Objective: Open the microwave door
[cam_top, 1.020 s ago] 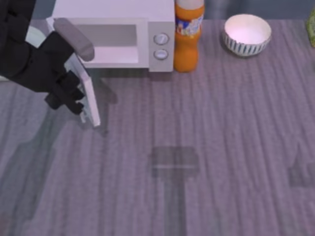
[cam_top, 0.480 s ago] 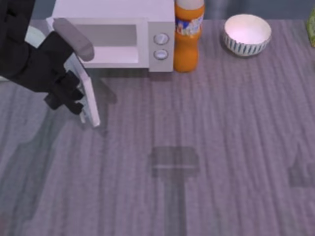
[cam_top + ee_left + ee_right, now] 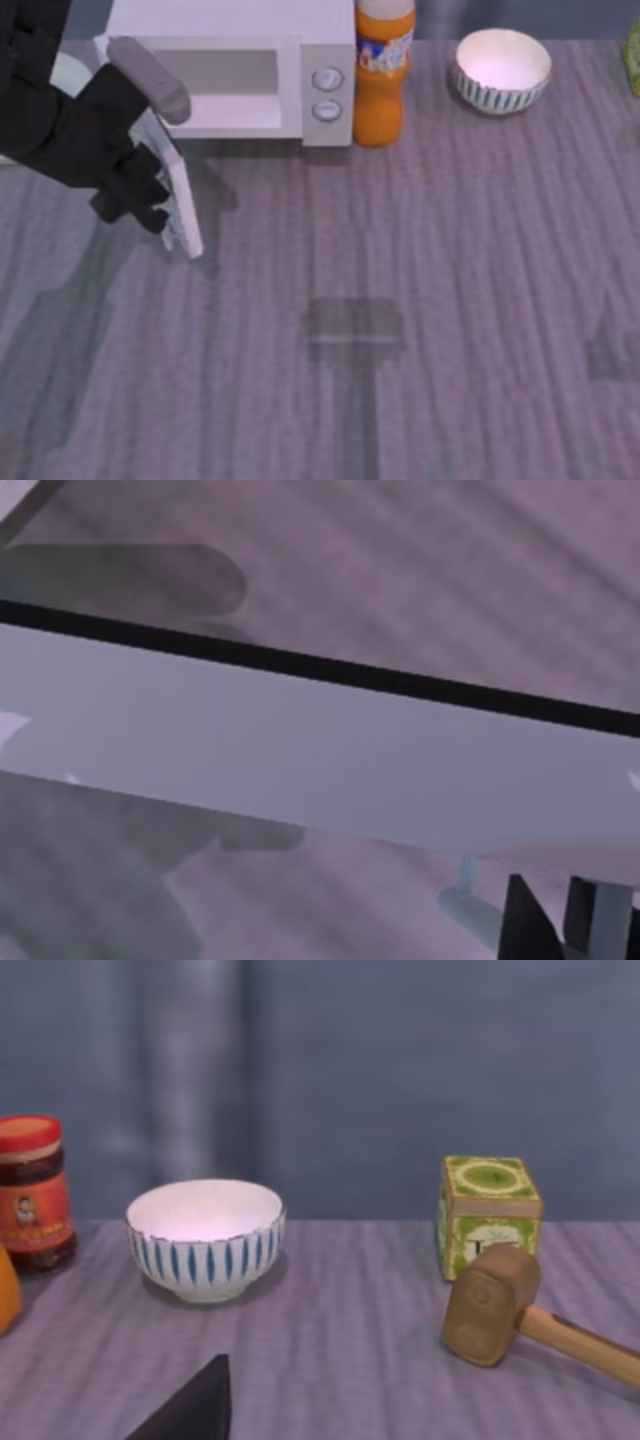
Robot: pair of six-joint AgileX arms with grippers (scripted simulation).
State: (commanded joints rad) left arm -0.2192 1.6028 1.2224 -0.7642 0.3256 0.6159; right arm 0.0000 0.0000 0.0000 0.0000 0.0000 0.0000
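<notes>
A grey-purple wood-grain table (image 3: 450, 300) is carrying everything. A white boxy microwave (image 3: 240, 40) with two round silver knobs is sitting at its far left edge, an orange plastic bottle (image 3: 380, 80) standing just beside it. Further right, a white bowl with blue stripes (image 3: 502, 68) is resting. A red-lidded jar (image 3: 35, 1195), a green patterned box (image 3: 488, 1215) and a wooden mallet (image 3: 520, 1315) are also lying there.
</notes>
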